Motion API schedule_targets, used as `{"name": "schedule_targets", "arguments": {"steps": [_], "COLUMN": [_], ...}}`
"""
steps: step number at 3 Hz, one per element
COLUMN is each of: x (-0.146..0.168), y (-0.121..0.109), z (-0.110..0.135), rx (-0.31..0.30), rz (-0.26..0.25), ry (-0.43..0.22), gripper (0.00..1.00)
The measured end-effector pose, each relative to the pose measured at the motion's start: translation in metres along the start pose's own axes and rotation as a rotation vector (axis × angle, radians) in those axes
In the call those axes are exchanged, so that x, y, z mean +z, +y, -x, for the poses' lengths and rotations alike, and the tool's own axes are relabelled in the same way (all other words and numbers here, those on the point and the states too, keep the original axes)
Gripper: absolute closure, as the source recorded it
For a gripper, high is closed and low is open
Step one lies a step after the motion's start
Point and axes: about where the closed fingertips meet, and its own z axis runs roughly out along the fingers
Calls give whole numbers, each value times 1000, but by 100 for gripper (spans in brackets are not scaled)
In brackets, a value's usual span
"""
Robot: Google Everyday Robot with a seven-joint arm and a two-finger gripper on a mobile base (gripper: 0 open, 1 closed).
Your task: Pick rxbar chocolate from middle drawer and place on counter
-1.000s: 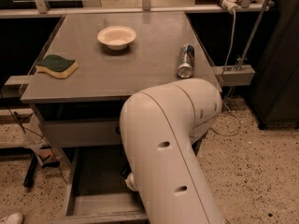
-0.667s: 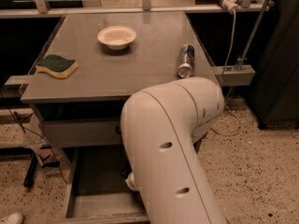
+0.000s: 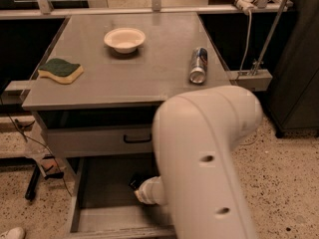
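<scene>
Rxbar chocolate [image 3: 135,181]: probably the small dark shape low in the frame, left of centre, at the gripper inside the open drawer [image 3: 99,218]. It is too dim to read any lettering. The drawer is pulled out, with a bare grey floor in front and to the left.

Gripper [image 3: 143,189]: down inside the drawer with its tip at the dark shape. Cannot tell whether it is apart, together or clamped on the bar. The bulky white arm [image 3: 204,158] hides the drawer's right half.

Above: a closed drawer front with black handle [image 3: 137,139], then the counter [image 3: 149,78]. On it are a white bowl [image 3: 124,39] upper centre, a green-yellow sponge [image 3: 60,69] at left, and a can [image 3: 199,64] lying on its side at right.

Risks:
- A flat wrapper may slip from a shallow pinch.
- A steep lift could catch the drawer front or the counter's overhang and knock the bar loose.
- Placing at right could nudge the can and set it rolling.
</scene>
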Motion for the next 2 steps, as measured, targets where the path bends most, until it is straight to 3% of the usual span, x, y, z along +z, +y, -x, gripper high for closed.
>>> {"name": "schedule_targets", "arguments": {"steps": [1, 2], "x": [-28, -65], "y": [7, -11], "z": [20, 25], "rx": [39, 69], "rz": [64, 68], "ry": [-132, -231], "gripper": [100, 100]}}
